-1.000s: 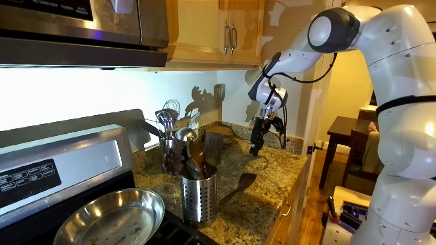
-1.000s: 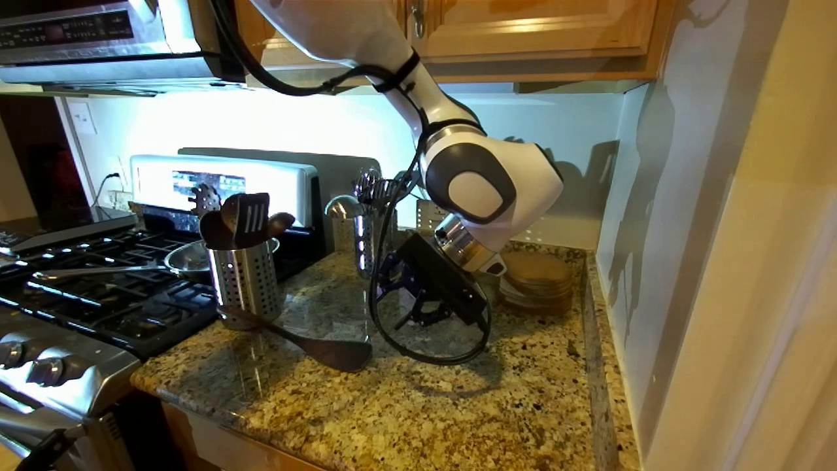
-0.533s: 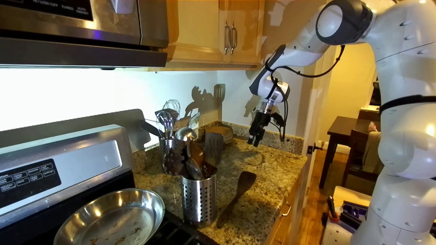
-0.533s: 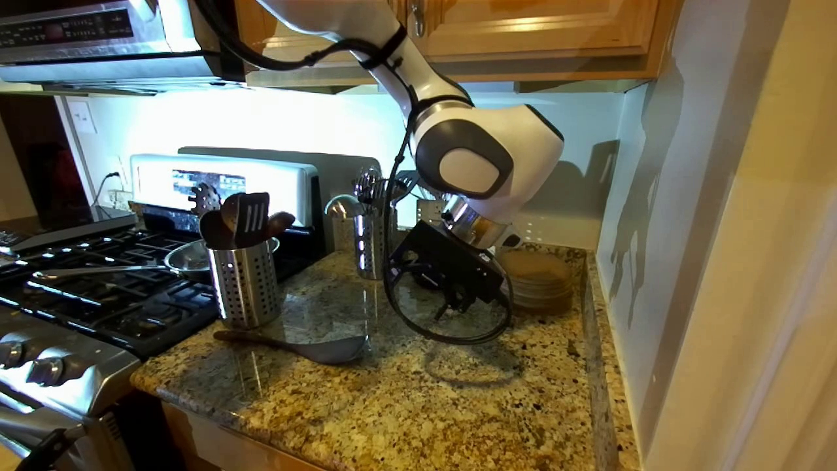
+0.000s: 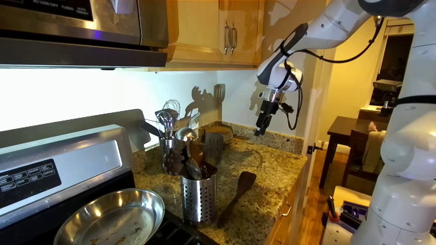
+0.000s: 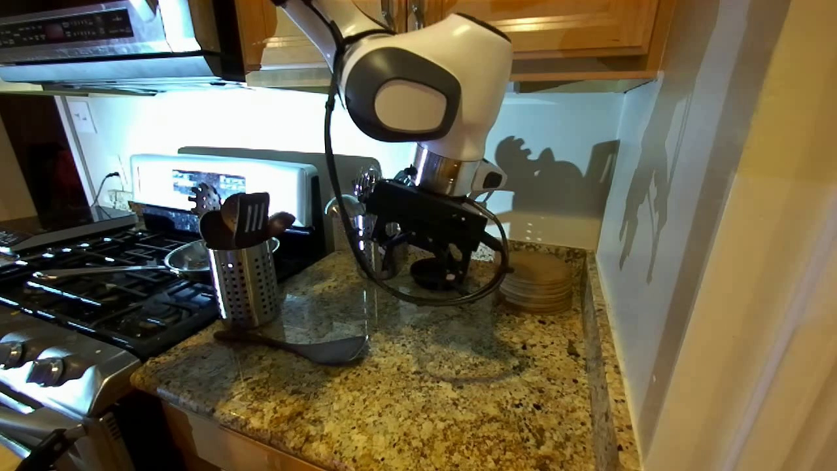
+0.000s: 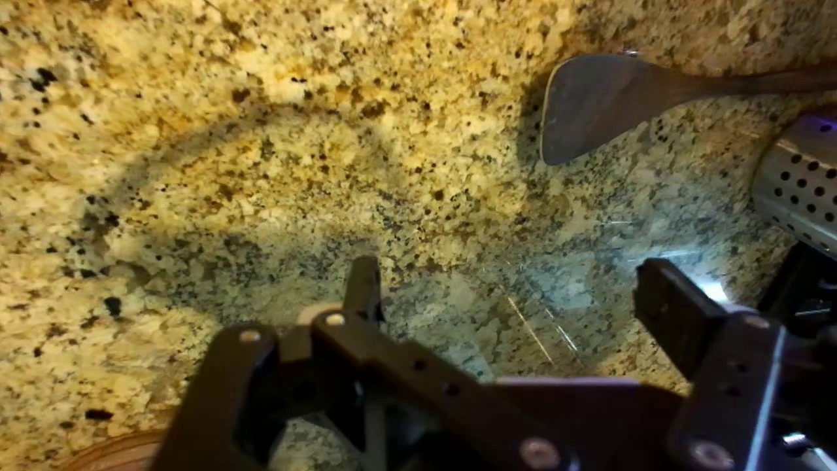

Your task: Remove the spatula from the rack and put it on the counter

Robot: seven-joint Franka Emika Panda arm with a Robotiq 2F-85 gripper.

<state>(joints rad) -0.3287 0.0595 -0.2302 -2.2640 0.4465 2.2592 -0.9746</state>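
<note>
the desk [image 6: 458, 418]: polished stone, speckled brown and tan, carrying glossy reflections. directly on it: the spatula [image 6: 320, 351], lying with its handle just beside the foot of the rack [image 6: 245, 288] and its broad head pointing away; the rack, a perforated metal cylinder, upright; a second metal holder [image 5: 166, 147], also upright, farther back; and a stack of round tan discs [image 6: 536, 282] in the back corner, well apart from the spatula.

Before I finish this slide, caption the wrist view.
Wrist view: open gripper above the speckled counter, where the dark spatula lies beside the perforated metal rack.
</note>
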